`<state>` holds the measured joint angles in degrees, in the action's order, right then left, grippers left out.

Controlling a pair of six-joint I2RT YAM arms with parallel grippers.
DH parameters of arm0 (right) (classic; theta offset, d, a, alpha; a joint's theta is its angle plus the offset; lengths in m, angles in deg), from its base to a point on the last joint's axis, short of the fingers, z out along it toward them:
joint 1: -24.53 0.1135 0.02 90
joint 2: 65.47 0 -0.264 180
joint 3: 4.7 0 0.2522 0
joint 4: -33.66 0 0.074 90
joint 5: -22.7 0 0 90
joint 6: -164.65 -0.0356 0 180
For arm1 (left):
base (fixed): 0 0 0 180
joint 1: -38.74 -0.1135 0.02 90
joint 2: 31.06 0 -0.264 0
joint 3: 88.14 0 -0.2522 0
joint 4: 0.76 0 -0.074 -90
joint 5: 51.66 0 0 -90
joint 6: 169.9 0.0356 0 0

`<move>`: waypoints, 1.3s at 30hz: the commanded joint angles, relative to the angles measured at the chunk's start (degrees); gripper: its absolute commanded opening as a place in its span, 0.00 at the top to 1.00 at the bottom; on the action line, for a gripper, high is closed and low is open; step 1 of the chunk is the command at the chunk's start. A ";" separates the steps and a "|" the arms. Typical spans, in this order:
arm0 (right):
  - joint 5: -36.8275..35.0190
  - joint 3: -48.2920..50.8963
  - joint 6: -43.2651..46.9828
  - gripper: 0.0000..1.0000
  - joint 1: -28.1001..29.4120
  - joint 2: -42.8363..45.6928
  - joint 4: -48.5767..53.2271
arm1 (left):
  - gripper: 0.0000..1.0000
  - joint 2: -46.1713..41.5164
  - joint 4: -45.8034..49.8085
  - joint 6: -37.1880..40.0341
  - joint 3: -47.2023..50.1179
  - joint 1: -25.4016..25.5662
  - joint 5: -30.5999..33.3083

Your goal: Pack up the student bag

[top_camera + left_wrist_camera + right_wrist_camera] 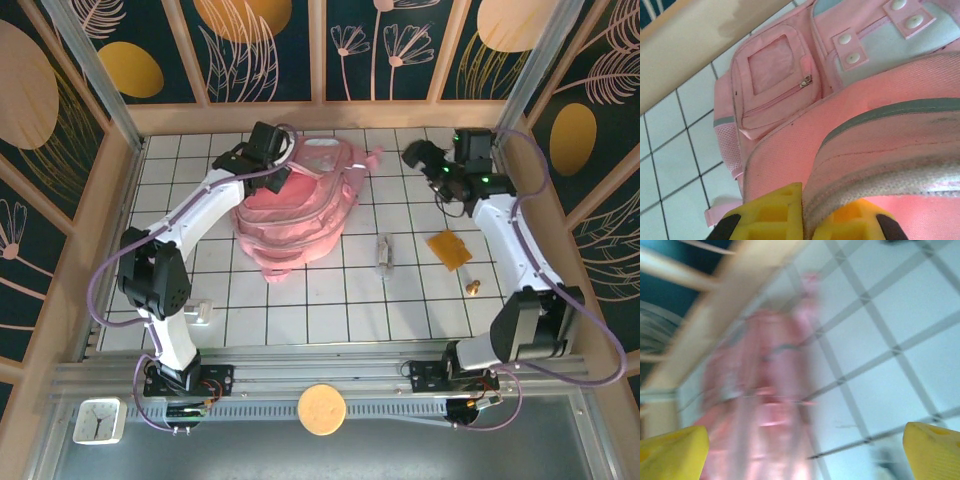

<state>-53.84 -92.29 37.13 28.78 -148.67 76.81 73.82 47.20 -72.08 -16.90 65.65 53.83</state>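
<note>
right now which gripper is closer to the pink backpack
Left. The left gripper is shut on a fold of the pink backpack at its far left side. The right gripper hangs open over the tiles, apart from the bag's right side.

My left gripper [802, 217] is clamped on a fold of the student bag [290, 215]. The bag's bulk blocks travel ahead, and the wooden back wall [320, 115] stands just beyond it. My right gripper [418, 155], fingers wide apart, has bare tiles [390, 195] between it and the bag. Nearer the bases, a small clear item [384, 252], an orange packet [449, 249] and a small brass piece [473, 288] obstruct the right side. The centre of the near tile row is passable.
</note>
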 commanded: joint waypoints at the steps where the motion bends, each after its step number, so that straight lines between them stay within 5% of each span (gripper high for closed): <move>1: -1.13 2.96 5.48 0.01 0.24 -5.68 15.76 | 1.00 -3.77 7.16 -9.70 -4.53 -1.03 2.48; 8: -9.74 2.90 9.41 0.05 11.85 -14.17 20.45 | 1.00 1.75 12.94 -15.20 -9.79 -0.21 -9.32; 15: -13.31 -1.06 11.04 0.10 18.30 -22.52 19.85 | 1.00 3.08 13.46 -14.12 -10.37 0.16 -11.19; 39: -12.13 -1.43 12.91 0.53 19.98 -28.74 16.41 | 1.00 3.00 12.83 -13.09 -8.63 0.18 -14.34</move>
<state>-66.17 -93.73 49.50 48.21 -177.15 94.80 76.93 61.23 -84.50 -24.98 65.59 41.74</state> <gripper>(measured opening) 0.473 0.069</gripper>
